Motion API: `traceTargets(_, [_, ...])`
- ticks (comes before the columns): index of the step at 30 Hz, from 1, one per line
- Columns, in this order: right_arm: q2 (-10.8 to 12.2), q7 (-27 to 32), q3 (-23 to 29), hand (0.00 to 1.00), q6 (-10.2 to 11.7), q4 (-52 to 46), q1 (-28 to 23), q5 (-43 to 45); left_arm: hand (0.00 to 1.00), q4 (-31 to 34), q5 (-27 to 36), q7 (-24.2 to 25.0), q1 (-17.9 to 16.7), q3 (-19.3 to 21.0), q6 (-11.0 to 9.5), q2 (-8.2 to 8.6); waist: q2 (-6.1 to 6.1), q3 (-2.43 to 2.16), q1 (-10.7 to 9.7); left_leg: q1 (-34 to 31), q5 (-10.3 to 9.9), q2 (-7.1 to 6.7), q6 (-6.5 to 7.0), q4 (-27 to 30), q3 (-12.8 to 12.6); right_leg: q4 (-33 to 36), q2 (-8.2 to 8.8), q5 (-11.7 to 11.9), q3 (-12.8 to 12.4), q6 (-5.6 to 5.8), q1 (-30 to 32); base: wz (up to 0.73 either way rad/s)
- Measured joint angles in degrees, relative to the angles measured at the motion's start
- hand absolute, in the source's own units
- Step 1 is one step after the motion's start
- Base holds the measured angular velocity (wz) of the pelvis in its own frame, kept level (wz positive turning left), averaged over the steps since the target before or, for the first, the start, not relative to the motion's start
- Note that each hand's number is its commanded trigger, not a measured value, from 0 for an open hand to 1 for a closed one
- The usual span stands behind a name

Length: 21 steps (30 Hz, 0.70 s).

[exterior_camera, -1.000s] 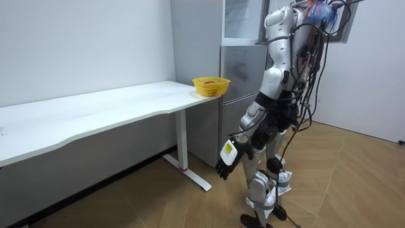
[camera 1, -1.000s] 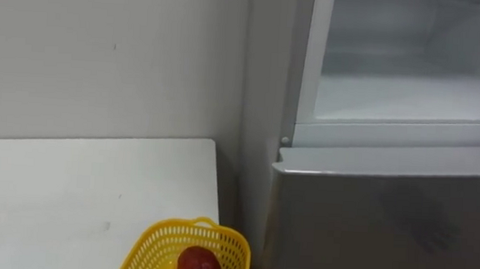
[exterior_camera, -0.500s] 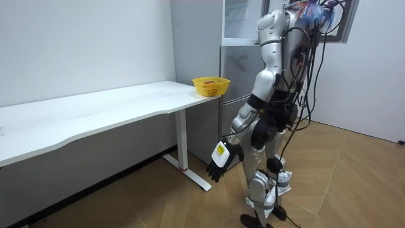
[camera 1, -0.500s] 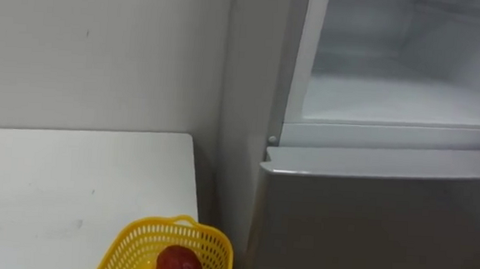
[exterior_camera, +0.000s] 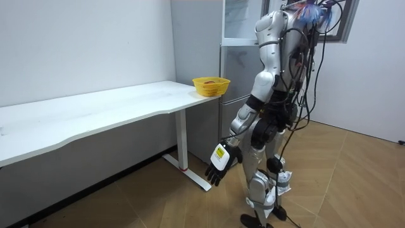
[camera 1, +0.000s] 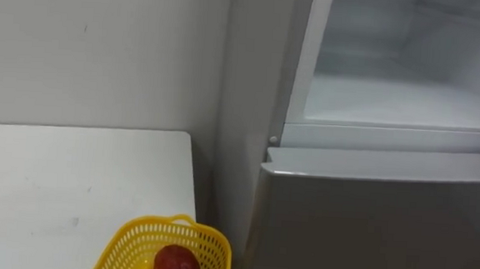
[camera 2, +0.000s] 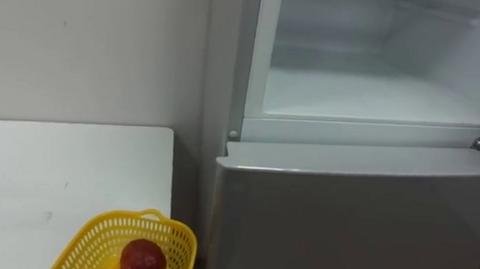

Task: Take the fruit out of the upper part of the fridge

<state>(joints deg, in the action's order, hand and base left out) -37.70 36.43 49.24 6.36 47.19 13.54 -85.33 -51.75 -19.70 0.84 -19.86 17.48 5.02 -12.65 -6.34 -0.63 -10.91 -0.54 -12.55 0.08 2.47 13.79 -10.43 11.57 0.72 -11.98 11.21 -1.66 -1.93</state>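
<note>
The upper fridge compartment (camera 1: 401, 98) stands open right in front of me. Its white shelf (camera 2: 368, 92) is bare as far as I can see. Below it the grey lower door (camera 1: 377, 218) is closed. A yellow basket (camera 1: 163, 224) sits on the table corner beside the fridge, with a red apple (camera 1: 175, 262) inside. In the room view I stand facing the fridge (exterior_camera: 237, 63). My left hand (exterior_camera: 217, 168) hangs low at knee height with relaxed fingers and holds nothing.
The white table (camera 1: 70, 174) runs along the wall to my left, and its end leaves a narrow gap to the fridge side. In the room view the long table (exterior_camera: 95, 111) stands on a white leg over a wooden floor.
In the room view my left hand has swung lower and towards the view's left, and my upper body has turned. The eye view has shifted a little; basket and fridge stay put.
</note>
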Motion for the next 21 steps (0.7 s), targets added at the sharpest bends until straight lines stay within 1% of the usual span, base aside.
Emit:
traceTargets(2, [-0.47, 0.39, 0.11, 0.00, 0.20, 0.00, 0.00, -0.13, 0.00, 0.00, 0.00, -0.12, -0.26, 0.00, -0.01, -0.09, 0.01, -0.01, -0.01, -0.01, 0.00, 0.01, 0.00, 0.00, 0.00, 0.04, -0.01, 0.00, 0.05, 0.00, -0.04, 0.00])
traceTargets(6, [-0.54, 0.50, 1.17, 0.00, 0.70, 0.00, -0.01, -0.13, 0.00, 0.00, 0.00, -0.12, -0.28, 0.00, -0.24, -0.11, 0.08, -0.05, 0.01, -0.02, 0.00, 0.03, 0.00, 0.00, 0.00, 0.07, -0.04, 0.00, 0.06, -0.01, -0.08, 0.00])
traceTargets(8, [-0.61, 0.72, 1.59, 0.00, 1.35, 0.00, -0.01, -0.14, 0.00, 0.01, 0.01, -0.12, -0.27, -0.01, -0.31, -0.10, 0.20, -0.13, -0.06, 0.20, 0.00, 0.05, 0.00, 0.01, -0.14, 0.09, -0.04, 0.01, -0.04, -0.02, 0.04, 0.00])
traceTargets(13, [-1.18, 0.96, 1.59, 0.00, 1.94, -0.01, 0.05, -0.28, 0.00, 0.18, 0.00, -0.16, -0.14, 0.00, -0.60, -0.11, 0.50, -0.32, -0.07, 0.20, 0.00, 0.11, 0.00, -0.12, -0.46, 0.20, -0.04, 0.01, -0.17, -0.02, 0.62, -0.03])
traceTargets(15, [-1.26, 1.03, 1.63, 0.00, 2.42, -0.02, 0.05, -0.86, 0.00, 0.23, 0.00, -0.15, -0.14, 0.07, -0.83, -0.11, 0.47, -0.34, -0.19, 0.16, 0.00, 0.14, 0.00, -0.12, -0.50, 0.21, -0.05, 0.02, -0.16, -0.04, 0.65, 0.00])
traceTargets(19, [-2.42, 1.69, 1.63, 0.00, 2.45, -0.02, 0.05, -2.15, 0.00, 0.37, -0.05, -0.16, -0.15, 0.72, -0.93, -0.18, 0.28, -0.34, -0.46, 0.18, 0.01, 0.13, -0.01, -0.15, -0.53, 0.25, -0.05, 0.03, -0.33, -0.04, 0.73, 0.00])
traceTargets(21, [-2.96, 1.68, 1.63, 0.00, 2.45, -0.01, 0.06, -2.24, 0.00, 0.37, -0.04, -0.16, -0.17, 0.98, -0.93, -0.18, 0.04, -0.26, -0.55, 0.22, 0.02, 0.14, -0.03, -0.17, -0.54, 0.24, -0.07, 0.03, -0.45, -0.04, 0.71, 0.00])
